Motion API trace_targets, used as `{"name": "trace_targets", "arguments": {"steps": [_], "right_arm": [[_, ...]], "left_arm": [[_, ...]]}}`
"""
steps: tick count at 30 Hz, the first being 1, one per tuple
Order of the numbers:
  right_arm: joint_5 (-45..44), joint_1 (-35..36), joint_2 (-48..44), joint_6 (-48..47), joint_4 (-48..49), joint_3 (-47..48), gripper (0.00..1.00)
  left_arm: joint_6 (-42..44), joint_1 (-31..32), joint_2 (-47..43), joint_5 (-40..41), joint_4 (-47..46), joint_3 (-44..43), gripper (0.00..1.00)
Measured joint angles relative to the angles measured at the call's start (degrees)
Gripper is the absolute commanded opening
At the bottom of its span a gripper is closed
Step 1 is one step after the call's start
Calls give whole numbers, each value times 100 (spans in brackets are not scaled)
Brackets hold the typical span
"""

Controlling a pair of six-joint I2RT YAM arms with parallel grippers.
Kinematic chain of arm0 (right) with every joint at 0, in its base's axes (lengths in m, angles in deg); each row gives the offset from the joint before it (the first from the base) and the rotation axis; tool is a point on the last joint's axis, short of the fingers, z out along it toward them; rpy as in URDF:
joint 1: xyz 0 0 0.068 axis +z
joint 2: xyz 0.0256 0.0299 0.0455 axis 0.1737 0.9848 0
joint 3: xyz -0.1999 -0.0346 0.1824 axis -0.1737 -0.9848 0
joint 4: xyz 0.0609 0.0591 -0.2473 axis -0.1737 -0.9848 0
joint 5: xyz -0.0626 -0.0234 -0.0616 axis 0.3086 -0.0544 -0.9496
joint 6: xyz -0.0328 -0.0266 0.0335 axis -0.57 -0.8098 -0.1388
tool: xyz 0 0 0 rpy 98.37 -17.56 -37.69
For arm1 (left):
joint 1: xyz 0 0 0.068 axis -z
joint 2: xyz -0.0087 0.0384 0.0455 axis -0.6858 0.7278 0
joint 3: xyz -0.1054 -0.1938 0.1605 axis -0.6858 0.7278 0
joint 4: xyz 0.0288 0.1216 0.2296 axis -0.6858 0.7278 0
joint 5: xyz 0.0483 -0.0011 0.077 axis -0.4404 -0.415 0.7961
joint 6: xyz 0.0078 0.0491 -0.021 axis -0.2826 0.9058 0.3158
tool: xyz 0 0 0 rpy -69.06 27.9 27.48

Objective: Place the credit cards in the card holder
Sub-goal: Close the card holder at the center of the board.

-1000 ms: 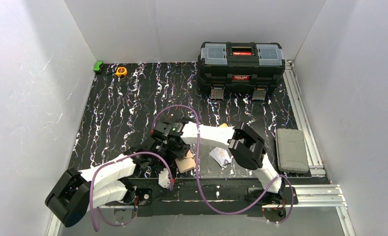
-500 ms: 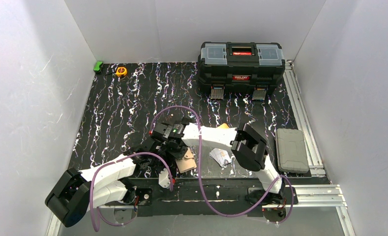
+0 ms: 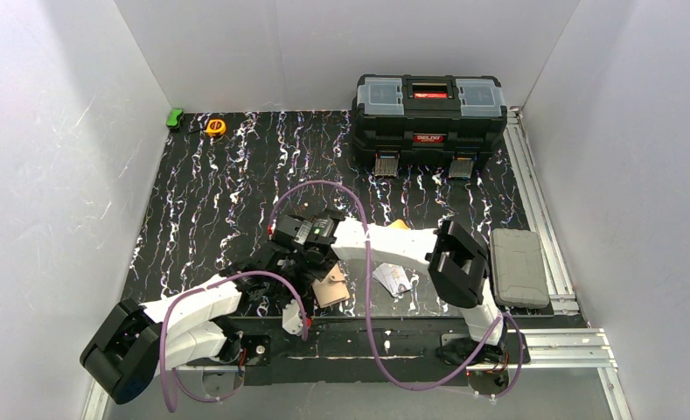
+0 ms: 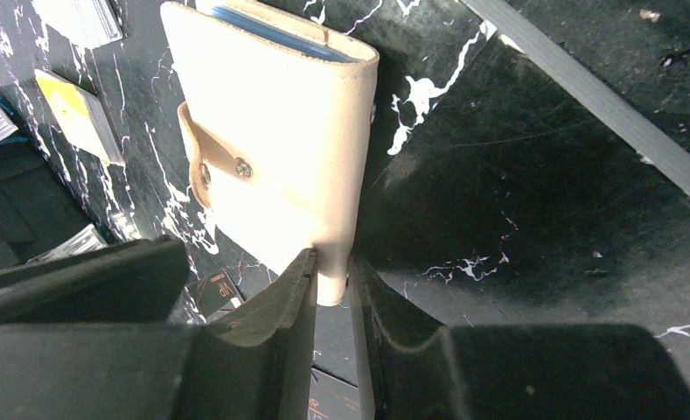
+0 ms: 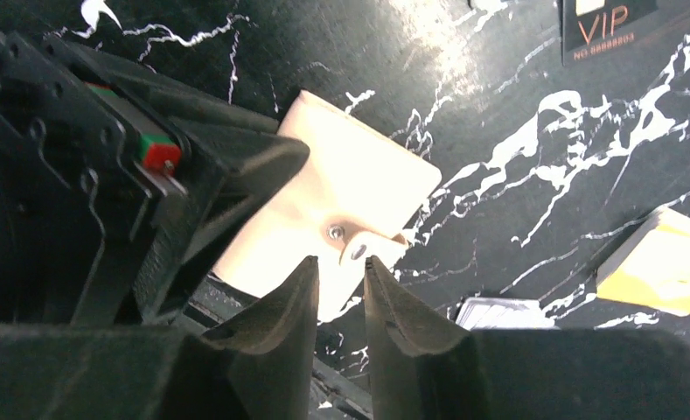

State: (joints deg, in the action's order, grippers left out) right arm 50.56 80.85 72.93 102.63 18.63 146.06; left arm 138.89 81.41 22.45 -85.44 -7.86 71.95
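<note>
The cream card holder (image 4: 271, 140) stands on edge with its snap tab (image 4: 214, 162) undone, and a light blue card (image 4: 271, 31) shows inside its open top. My left gripper (image 4: 331, 262) is shut on its lower corner. In the top view the holder (image 3: 332, 285) lies near the front edge beside my left gripper (image 3: 310, 273). My right gripper (image 5: 339, 262) hovers just over the holder's (image 5: 358, 188) tab, jaws a narrow gap apart and empty. The silver-white cards (image 3: 392, 278) lie to the right. The orange-yellow card (image 5: 665, 267) lies behind them.
A black toolbox (image 3: 428, 109) stands at the back right. A grey case (image 3: 518, 267) lies on the right rail. A yellow tape measure (image 3: 215, 127) and a green object (image 3: 176, 117) sit at the back left. A black VIP card (image 5: 625, 26) lies near the holder.
The right arm's elbow has swung to the right and its wrist has shifted slightly back over the holder. The left gripper and the holder have stayed put.
</note>
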Motion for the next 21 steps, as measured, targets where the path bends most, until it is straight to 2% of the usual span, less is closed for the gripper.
{"name": "trace_targets", "arguments": {"steps": [10,15,21], "right_arm": [[48,-87,-181,138,-11,-175,31],[195,-101,-142,140,-26,-238,35],[326,-101,39,140,-37,-238,33]], "left_arm": [[0,0,0,0,0,0,18],[2,0,0,0,0,0,18],[0,0,0,0,0,0,18]]}}
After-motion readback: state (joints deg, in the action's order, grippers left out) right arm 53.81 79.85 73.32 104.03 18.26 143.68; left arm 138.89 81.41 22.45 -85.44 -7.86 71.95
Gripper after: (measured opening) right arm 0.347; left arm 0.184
